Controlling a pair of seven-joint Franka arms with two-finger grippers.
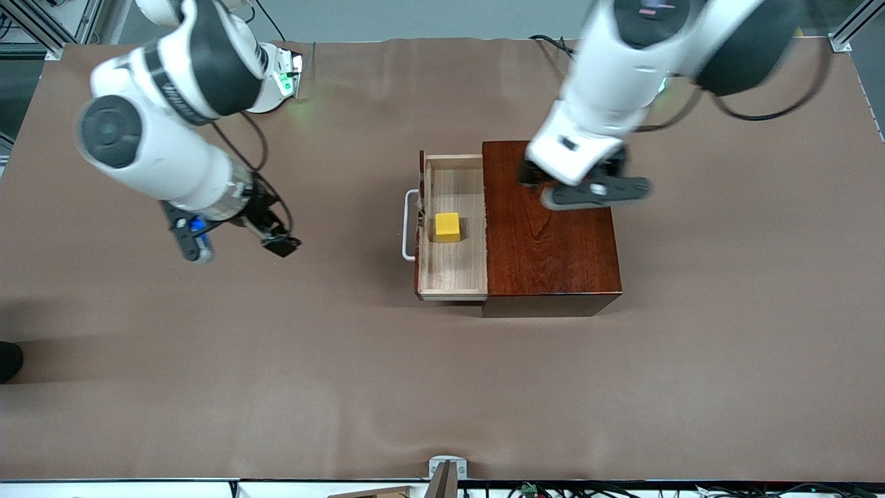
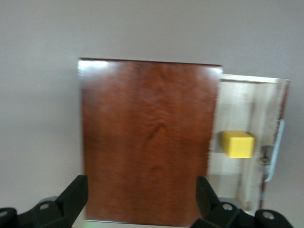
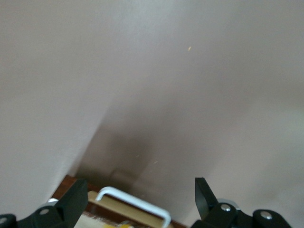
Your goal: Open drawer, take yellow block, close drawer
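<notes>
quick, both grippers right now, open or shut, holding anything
Left gripper: open, empty, over the glossy reddish-brown wooden box.
Right gripper: open, empty, over the brown table toward the right arm's end.

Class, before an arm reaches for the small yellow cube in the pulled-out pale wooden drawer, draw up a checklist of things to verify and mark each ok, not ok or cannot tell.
1. Pale wooden drawer of the glossy reddish-brown wooden box pulled out: ok.
2. Small yellow cube lying uncovered in the drawer: ok.
3. Left gripper over the box top, open, holding nothing: ok.
4. Right gripper over bare table toward the right arm's end, open, empty: ok.
5. White U-shaped bar handle free of both grippers: ok.
6. Either gripper over the cube: not ok.
</notes>
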